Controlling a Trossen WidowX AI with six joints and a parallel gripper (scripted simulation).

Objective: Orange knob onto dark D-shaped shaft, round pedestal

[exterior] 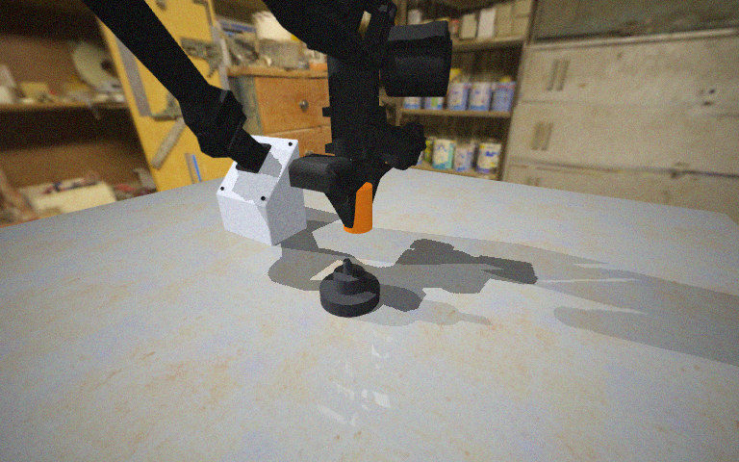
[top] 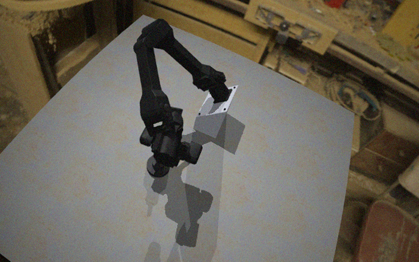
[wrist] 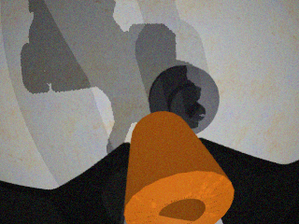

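Observation:
The orange knob [exterior: 364,209] [wrist: 168,149] is upright between the fingers of my gripper [exterior: 360,209], which is shut on it. Its D-shaped hole [wrist: 184,210] shows in the wrist view. The round dark pedestal [exterior: 349,302] [wrist: 161,91] [top: 151,170] stands on the table, with the thin dark shaft [exterior: 346,266] upright on top. The knob is in the air, clear of the shaft, above and behind it in the exterior view. In the top view the arm hides the knob and part of the pedestal. The shaft's flat side cannot be made out.
The white, slope-topped arm base [exterior: 289,218] [top: 210,122] stands on the table [top: 275,181] [exterior: 163,348], behind and left of the pedestal in the exterior view. Shadows of the arm fall across the table around the pedestal.

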